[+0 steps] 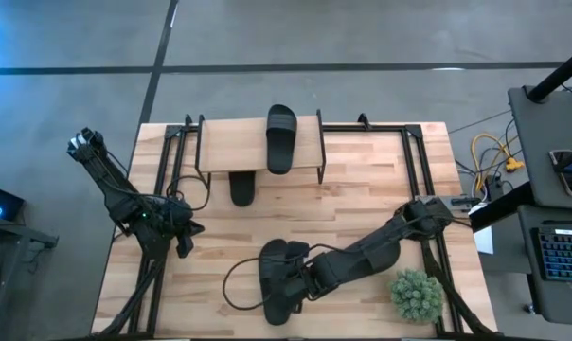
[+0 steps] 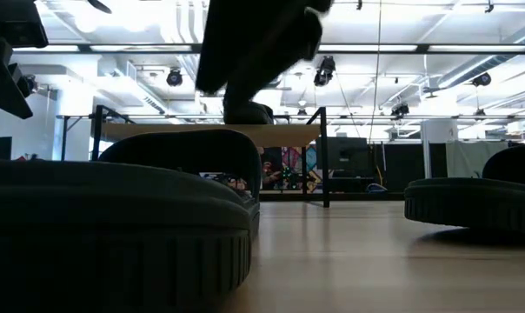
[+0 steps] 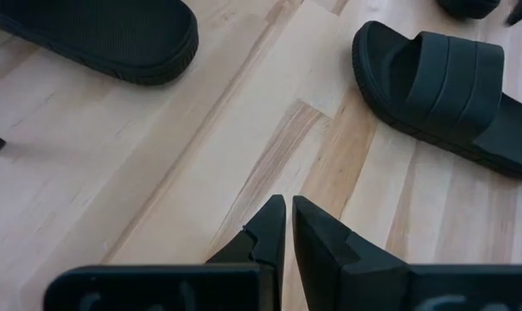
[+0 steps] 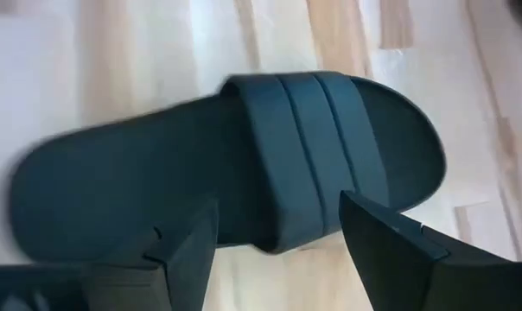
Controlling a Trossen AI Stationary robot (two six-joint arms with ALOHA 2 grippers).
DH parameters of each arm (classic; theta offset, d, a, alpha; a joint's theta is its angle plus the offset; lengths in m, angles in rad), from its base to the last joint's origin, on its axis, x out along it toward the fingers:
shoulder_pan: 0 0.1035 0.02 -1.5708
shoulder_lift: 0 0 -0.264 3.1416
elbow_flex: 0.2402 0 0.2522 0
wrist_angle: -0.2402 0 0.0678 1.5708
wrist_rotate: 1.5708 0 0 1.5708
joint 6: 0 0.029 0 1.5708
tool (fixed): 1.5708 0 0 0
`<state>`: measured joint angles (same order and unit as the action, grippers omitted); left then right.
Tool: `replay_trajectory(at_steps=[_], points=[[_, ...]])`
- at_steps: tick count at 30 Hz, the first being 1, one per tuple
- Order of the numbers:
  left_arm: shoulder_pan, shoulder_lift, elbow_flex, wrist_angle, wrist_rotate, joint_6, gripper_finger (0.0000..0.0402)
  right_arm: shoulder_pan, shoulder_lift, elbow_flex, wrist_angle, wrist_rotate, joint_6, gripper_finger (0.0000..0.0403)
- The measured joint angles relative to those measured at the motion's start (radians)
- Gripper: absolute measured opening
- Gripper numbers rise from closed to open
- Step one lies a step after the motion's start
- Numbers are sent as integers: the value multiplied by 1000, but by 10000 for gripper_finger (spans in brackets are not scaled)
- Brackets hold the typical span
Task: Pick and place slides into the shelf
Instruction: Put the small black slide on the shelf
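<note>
The left arm reaches in from the table's (image 1: 362, 199) left edge and hangs low over bare wood, its left gripper (image 1: 185, 248) with fingers together and holding nothing. Toward the middle, the shelf (image 1: 229, 147) stands at the far edge with one slide (image 1: 280, 138) lying on its plank top and another slide (image 1: 241, 188) poking out from under it. Near the front edge lie two more slides (image 1: 277, 279) side by side. The right arm stretches low across from the right, its right gripper (image 4: 278, 238) poised over one of them with fingers spread apart, straddling the strap (image 4: 308, 142) without gripping.
</note>
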<state>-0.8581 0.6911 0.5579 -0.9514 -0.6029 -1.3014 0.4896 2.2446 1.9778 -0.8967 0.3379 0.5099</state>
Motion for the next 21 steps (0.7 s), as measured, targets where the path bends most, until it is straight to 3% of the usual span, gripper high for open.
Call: replay_trajectory(at_steps=[7,16,21], points=[[0,6,0,-1,1,0,10,0,28,5,-2,83,8,233],[0,7,0,-1,1,9,10,-1,71,6,16,78,-64,233],[0,7,0,-2,2,9,10,-4,81,4,17,125,-77,232]])
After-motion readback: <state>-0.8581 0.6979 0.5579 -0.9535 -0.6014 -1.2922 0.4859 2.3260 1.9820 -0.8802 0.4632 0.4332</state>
